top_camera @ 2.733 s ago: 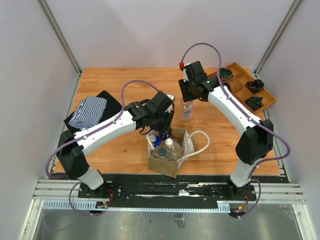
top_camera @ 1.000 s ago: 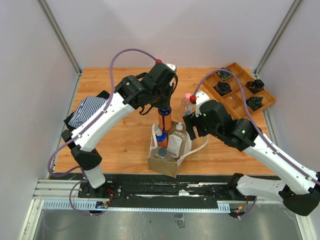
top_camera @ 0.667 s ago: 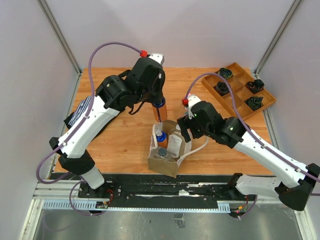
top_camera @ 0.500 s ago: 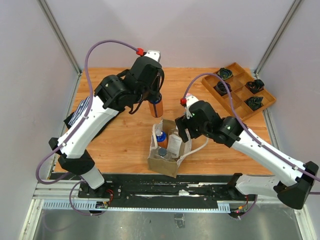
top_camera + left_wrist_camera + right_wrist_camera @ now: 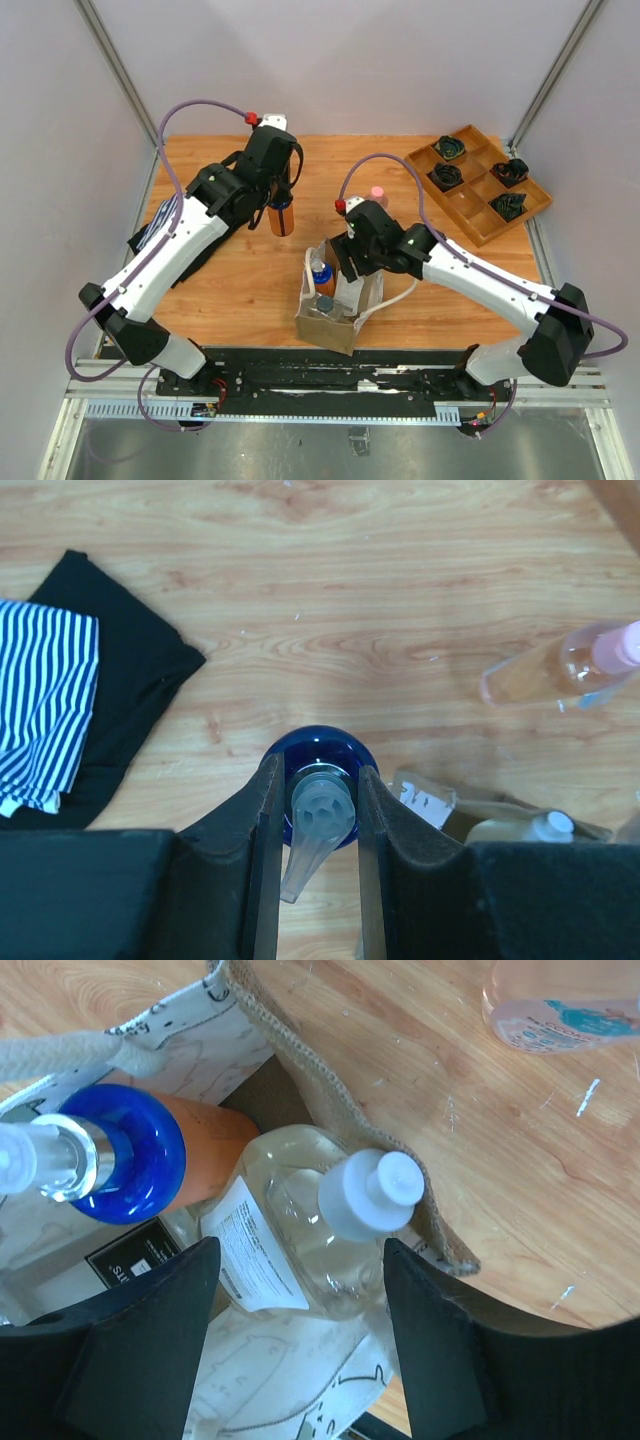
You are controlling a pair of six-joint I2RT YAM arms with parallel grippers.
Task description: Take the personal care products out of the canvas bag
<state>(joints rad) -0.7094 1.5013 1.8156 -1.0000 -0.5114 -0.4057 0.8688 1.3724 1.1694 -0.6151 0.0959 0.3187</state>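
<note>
Unloading stood midway: left jaws clenched an orange-brown bottle (image 5: 281,219) above the worktop (image 5: 250,290), probably due for setting down. Right jaws, spread, straddled the white-capped bottle (image 5: 300,1225) inside the canvas bag (image 5: 322,335), seemingly their next grip

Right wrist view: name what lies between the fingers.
The right wrist view shows the white-capped clear bottle, in the bag, between the right gripper's open fingers.

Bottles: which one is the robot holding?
The orange-brown, blue-capped bottle between the left fingers, left of the bag. Its twin and the clear white-capped bottle are in the bag; the pink-capped one is on the table.
</note>
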